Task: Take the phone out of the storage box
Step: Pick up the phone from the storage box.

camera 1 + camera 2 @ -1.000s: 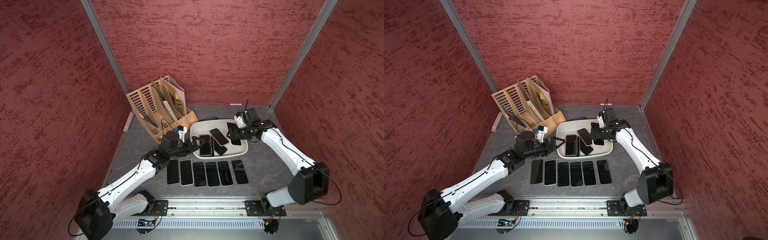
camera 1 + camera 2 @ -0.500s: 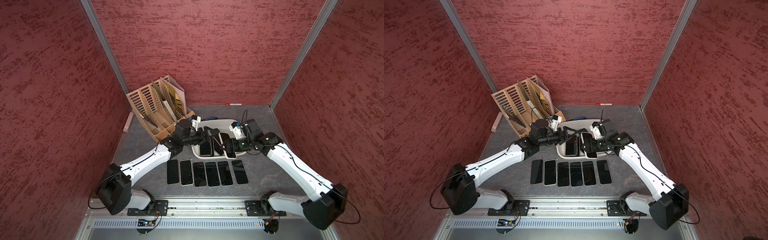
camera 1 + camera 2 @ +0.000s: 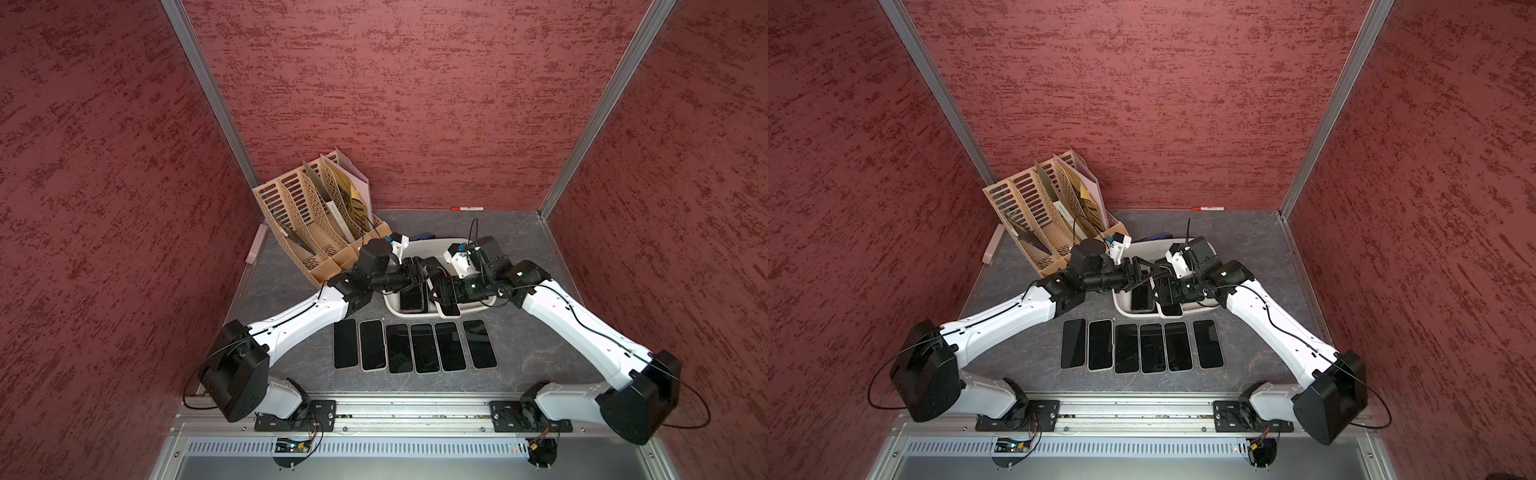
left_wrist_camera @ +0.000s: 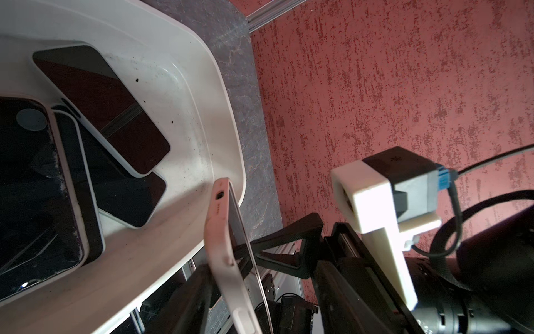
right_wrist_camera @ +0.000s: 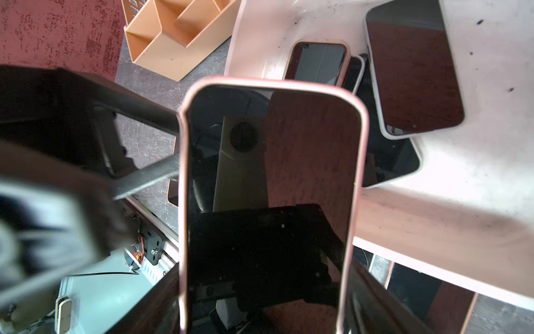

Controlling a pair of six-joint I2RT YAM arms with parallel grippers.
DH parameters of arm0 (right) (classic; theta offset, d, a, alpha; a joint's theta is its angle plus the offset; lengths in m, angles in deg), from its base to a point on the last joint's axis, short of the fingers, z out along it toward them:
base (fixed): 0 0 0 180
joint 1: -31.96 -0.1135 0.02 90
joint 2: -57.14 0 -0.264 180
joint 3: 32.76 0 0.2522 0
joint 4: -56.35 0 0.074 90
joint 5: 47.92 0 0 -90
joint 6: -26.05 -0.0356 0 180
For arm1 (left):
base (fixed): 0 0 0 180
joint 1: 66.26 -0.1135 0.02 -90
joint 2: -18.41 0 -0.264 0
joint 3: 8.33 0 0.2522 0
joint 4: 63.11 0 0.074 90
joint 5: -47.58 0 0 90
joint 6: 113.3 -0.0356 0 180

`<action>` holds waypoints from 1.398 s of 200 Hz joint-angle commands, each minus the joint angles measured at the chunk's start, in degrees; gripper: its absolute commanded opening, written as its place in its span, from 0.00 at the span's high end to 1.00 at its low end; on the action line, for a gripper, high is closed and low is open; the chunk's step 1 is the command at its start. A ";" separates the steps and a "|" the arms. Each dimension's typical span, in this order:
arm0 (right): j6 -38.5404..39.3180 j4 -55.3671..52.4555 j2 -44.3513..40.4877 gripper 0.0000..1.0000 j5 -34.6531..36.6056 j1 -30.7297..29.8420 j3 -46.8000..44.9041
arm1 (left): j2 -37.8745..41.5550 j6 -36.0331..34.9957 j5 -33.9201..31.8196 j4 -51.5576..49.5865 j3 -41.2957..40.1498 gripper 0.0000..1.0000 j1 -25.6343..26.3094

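Observation:
The off-white storage box (image 3: pixel 432 240) (image 3: pixel 1121 305) sits mid-table with several dark phones (image 5: pixel 413 72) lying inside. My right gripper (image 3: pixel 440 291) (image 5: pixel 264 303) is shut on a pink-cased phone (image 5: pixel 268 173) (image 3: pixel 448 309), clamping its two long edges and holding it above the box's front part. My left gripper (image 3: pixel 428 270) (image 4: pixel 260 300) reaches in from the opposite side. Its jaws straddle the phone (image 4: pixel 222 231), seen edge-on, one on each face. One jaw sits close to the phone and a gap shows on the other side. A left finger (image 5: pixel 144 176) meets the phone's edge.
Several phones (image 3: pixel 415 347) lie in a row on the grey table in front of the box. A beige slotted file organizer (image 3: pixel 316 216) stands at the back left, close to my left forearm. A red marker (image 3: pixel 467 207) lies by the back wall.
My right gripper carried the phone from the box's back right toward its front middle. My left arm swung in over the box and its jaws narrowed around the phone.

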 commanded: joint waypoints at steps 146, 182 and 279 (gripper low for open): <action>2.17 3.41 0.58 0.06 -1.30 -1.26 4.05 | -3.74 1.31 3.12 -3.07 2.69 0.99 0.58; 2.17 3.23 -1.88 0.02 3.03 -1.11 4.57 | 1.54 -4.03 2.65 -13.40 1.88 0.99 -1.99; 0.72 7.66 0.61 0.02 -2.11 -0.21 5.05 | 25.97 -19.69 -15.59 -67.62 0.96 0.99 -17.64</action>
